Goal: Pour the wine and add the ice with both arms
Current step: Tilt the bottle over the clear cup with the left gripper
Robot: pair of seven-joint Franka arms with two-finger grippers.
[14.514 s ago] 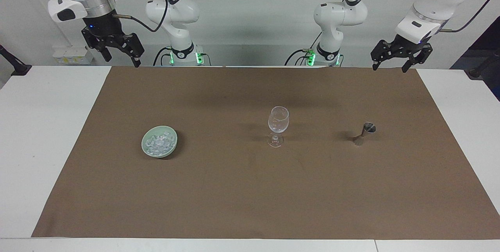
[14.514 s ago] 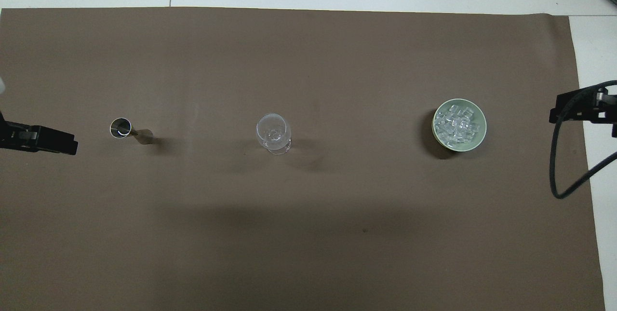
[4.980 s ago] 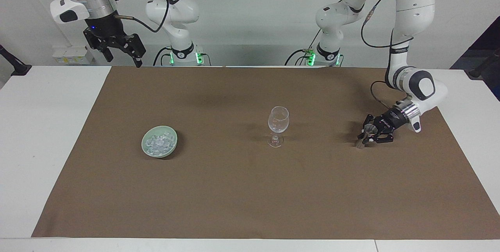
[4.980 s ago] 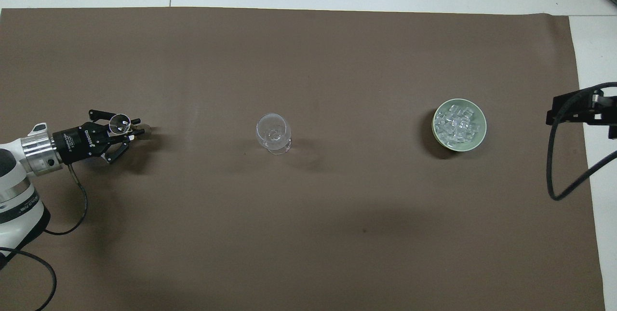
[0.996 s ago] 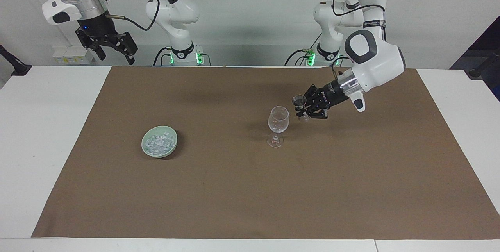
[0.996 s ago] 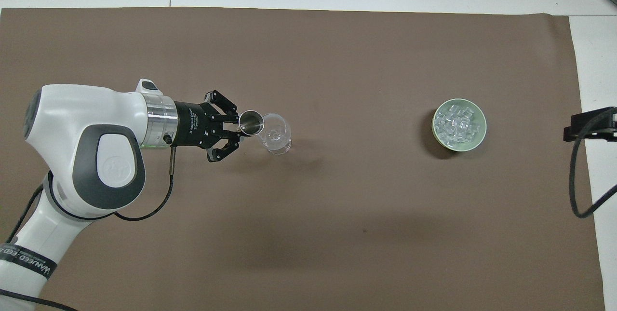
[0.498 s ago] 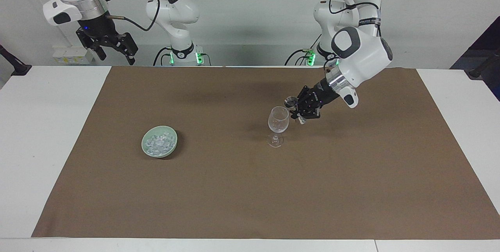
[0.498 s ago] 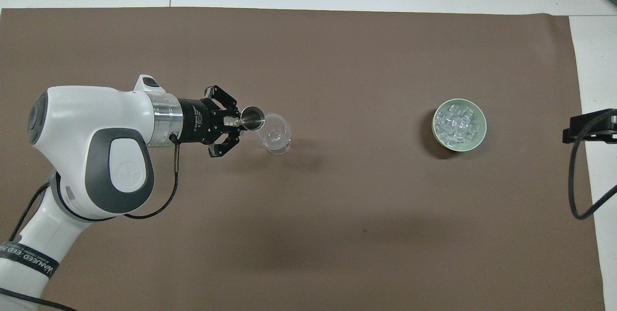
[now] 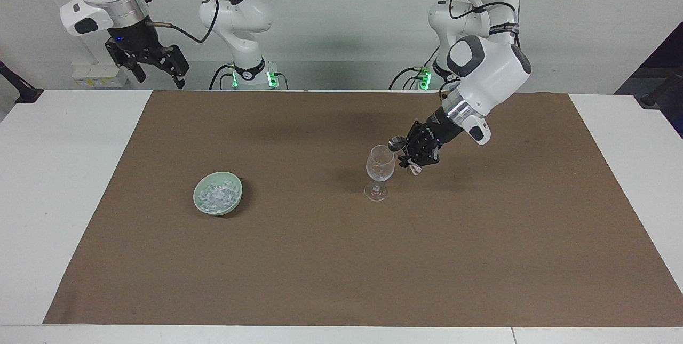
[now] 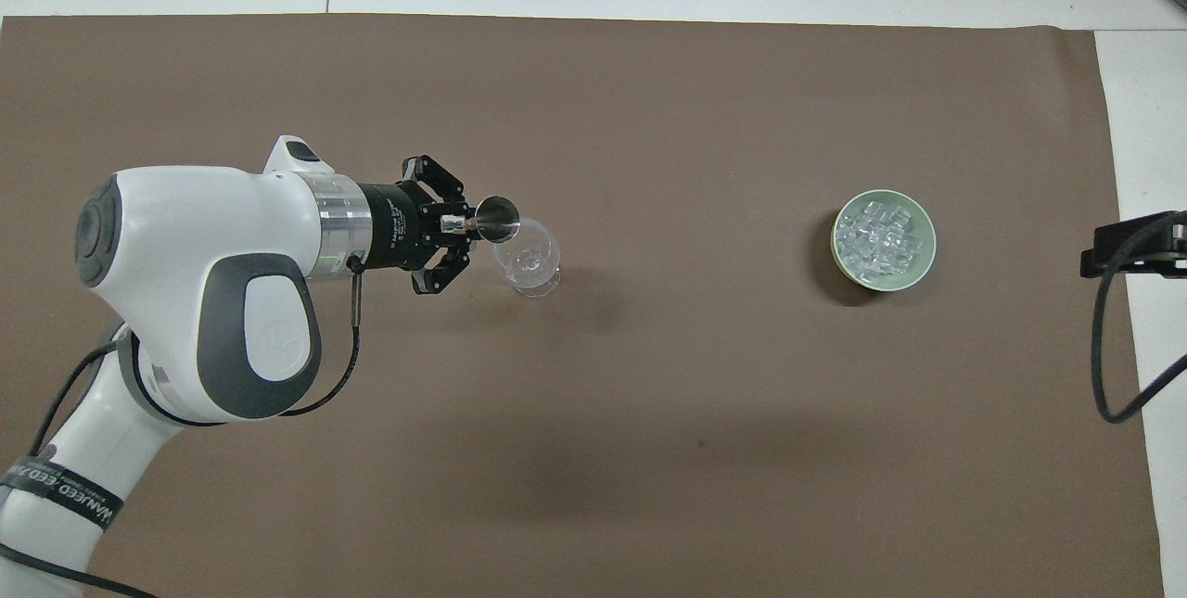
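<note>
A clear stemmed glass (image 9: 380, 165) stands mid-mat, seen from above as a round rim (image 10: 529, 257). My left gripper (image 9: 413, 153) (image 10: 459, 225) hangs beside it, toward the left arm's end, shut on the waist of a small metal jigger (image 9: 397, 145) (image 10: 498, 218). The jigger leans toward the glass, its upper cup at the glass's rim. The wine is hidden. The ice (image 9: 215, 194) (image 10: 881, 238) lies heaped in a pale green bowl (image 9: 238, 197) (image 10: 925, 264) toward the right arm's end. My right gripper (image 9: 157, 78) waits open, high over the table's edge by its base.
A brown mat (image 9: 341, 258) covers most of the white table (image 9: 53, 200). The left arm's big white wrist (image 10: 204, 283) hangs over the mat between its base and the glass. A black cable (image 10: 1104, 348) loops down from the right arm.
The left gripper has carried the jigger closer to the glass and tipped it further toward the rim. The right arm has barely moved.
</note>
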